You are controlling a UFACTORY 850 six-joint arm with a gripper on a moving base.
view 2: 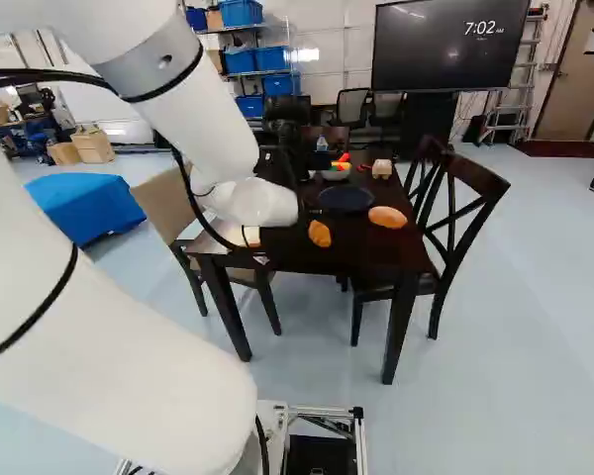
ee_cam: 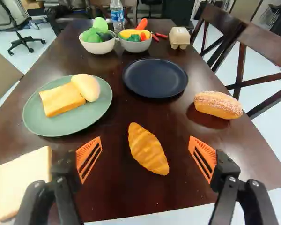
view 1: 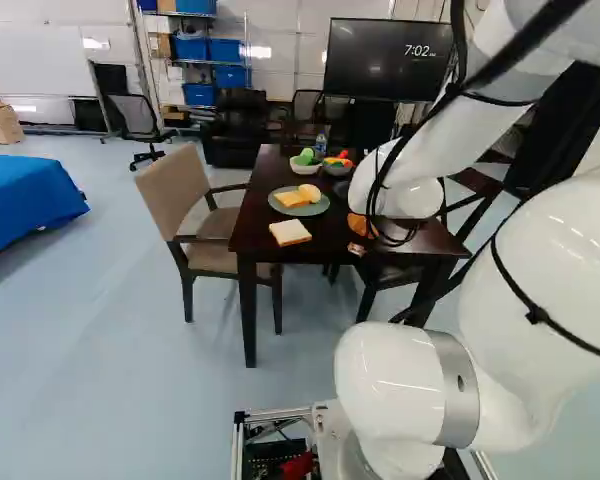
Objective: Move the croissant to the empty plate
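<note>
Your gripper [view 1: 380, 243], fingers spread wide, croissant [ee_cam: 149, 150] ahead, near the table's [ee_cam: 117, 187] arm-side edge, empty navy plate [ee_cam: 154, 77] farther in

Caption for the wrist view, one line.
Open gripper above the table, croissant between its fingers, empty dark blue plate ahead.

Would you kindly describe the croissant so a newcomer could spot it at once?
On the dark wooden table, find the empty navy plate. The croissant lies off it, on bare wood, between a flat bread slice and a sugar-dusted bun; of these three, it alone is ridged.
</note>
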